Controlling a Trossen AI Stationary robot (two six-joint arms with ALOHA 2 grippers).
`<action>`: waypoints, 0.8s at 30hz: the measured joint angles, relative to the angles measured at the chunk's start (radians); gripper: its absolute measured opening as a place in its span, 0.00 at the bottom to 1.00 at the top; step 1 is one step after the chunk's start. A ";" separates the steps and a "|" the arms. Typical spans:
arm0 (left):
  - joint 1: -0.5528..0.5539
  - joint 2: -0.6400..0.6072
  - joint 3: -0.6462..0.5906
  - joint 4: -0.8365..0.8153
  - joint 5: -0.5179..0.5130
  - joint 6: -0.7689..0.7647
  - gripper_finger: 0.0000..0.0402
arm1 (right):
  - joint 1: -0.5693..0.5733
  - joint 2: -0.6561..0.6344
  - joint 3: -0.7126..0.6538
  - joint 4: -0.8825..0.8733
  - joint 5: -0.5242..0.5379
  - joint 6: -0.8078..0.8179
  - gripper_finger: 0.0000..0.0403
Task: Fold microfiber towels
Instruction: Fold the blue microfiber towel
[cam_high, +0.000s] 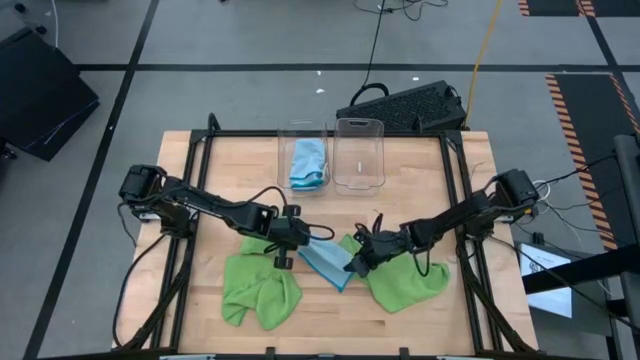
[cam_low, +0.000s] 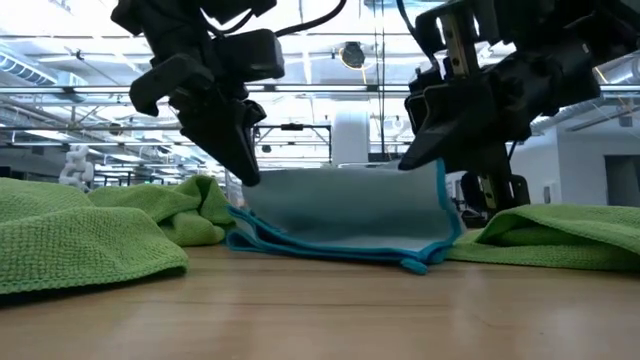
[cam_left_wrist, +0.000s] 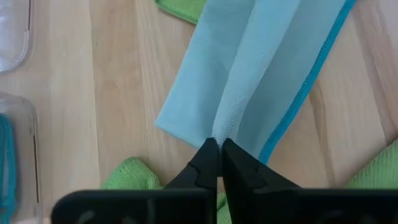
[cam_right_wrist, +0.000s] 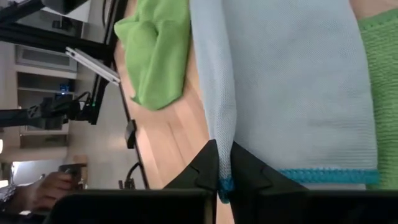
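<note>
A light blue microfiber towel (cam_high: 326, 263) lies in the middle of the table, between my two grippers. My left gripper (cam_high: 302, 240) is shut on its left upper edge, and my right gripper (cam_high: 353, 266) is shut on its right end. In the low view the towel (cam_low: 345, 215) stretches between the left gripper (cam_low: 249, 176) and the right gripper (cam_low: 428, 160), with its lower fold on the table. One lime green towel (cam_high: 258, 287) lies crumpled at the near left. Another green towel (cam_high: 408, 281) lies at the near right. My left gripper pinches a raised ridge of the blue towel (cam_left_wrist: 219, 129) between its two fingertips, slanting down from the table's left. The cloth runs away from the fingers in a long crease, and its lower part lies on the table. My right gripper pinches the towel's edge at the teal hem (cam_right_wrist: 225, 182) between its two fingertips, coming in low from the table's right. The cloth hangs from the fingers toward the table; one layer or several, I cannot tell.
Two clear bins stand at the far middle: the left bin (cam_high: 303, 160) holds a folded blue towel, and the right bin (cam_high: 360, 152) shows nothing inside. A black metal frame (cam_high: 455, 215) runs around the table's edges. Bare wood lies near the front edge.
</note>
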 joint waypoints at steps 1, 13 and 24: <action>0.000 0.000 0.000 -0.001 -0.003 0.000 0.04 | 0.000 0.006 0.000 0.013 -0.001 0.000 0.04; 0.002 0.000 -0.002 -0.008 0.045 -0.004 0.12 | 0.013 0.019 0.000 0.041 -0.018 0.008 0.13; 0.006 -0.011 -0.001 -0.030 0.091 -0.112 0.33 | 0.014 0.019 0.000 0.049 -0.084 0.055 0.36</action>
